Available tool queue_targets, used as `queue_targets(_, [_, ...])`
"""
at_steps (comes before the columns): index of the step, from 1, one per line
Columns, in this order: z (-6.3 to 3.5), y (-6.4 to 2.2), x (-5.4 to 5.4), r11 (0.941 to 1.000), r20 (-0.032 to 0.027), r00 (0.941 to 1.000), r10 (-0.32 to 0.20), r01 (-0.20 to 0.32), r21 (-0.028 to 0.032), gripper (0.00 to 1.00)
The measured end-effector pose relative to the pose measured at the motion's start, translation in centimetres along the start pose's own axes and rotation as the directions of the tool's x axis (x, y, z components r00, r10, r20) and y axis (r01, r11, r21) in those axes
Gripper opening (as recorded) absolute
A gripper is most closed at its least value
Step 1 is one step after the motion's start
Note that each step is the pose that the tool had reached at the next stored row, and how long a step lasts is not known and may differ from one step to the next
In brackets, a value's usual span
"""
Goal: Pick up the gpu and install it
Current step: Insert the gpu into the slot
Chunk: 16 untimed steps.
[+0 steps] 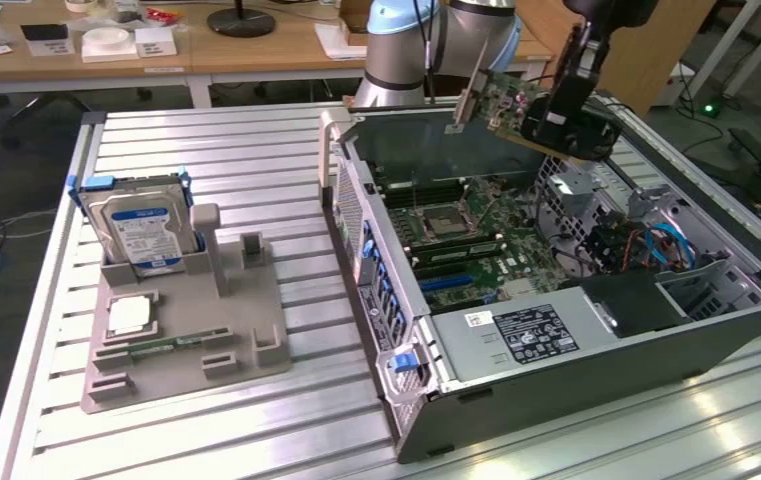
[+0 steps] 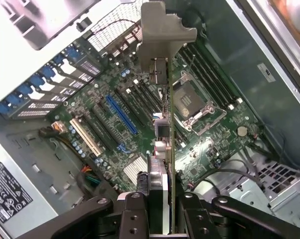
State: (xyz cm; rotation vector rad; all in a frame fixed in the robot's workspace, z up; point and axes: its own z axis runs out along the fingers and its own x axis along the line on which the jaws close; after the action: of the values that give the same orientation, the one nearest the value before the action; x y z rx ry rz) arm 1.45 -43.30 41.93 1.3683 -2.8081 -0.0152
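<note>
At the exterior view's left, a drive (image 1: 140, 225) with a blue-white label is standing on edge in a grey holder (image 1: 233, 340). The holder is lying on the slatted table (image 1: 273, 160). A small chip (image 1: 129, 316) and a narrow green stick (image 1: 173, 343) are sitting in recesses toward the holder's near end. Right of centre, an open case (image 1: 700, 345) is lying on its side with the motherboard (image 1: 467, 250) facing up and a labelled power unit (image 1: 527, 335) toward the lower edge of the frame. In the upper right of the frame, the arm (image 1: 407, 40) is reaching over the case. Its gripper (image 1: 560, 120) is clamping the gpu (image 1: 507, 100) between narrowed fingers. The card is hanging tilted in the air above the far end of the case, clear of the motherboard. Its green board is facing the camera and its silver bracket (image 1: 463, 105) is pointing toward the exterior view's left. In the wrist view, the gripper (image 2: 162, 211) is pinching the gpu (image 2: 160, 74) edge-on, with the bracket at the end away from the fingers (image 2: 135, 214). The card is hovering over the motherboard (image 2: 210, 134), between the long blue slot (image 2: 122, 114) and the processor socket (image 2: 195, 102), and is touching neither.
</note>
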Motion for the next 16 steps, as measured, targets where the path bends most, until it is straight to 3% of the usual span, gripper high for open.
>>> queue_targets(8, [0.0, 0.0, 0.0, 0.9958, -0.0014, 0.9958, -0.092, 0.092, 0.0009, 0.28])
queue_targets(16, [0.0, 0.0, 0.0, 0.9812, -0.0032, 0.9812, -0.193, 0.193, 0.0018, 0.28])
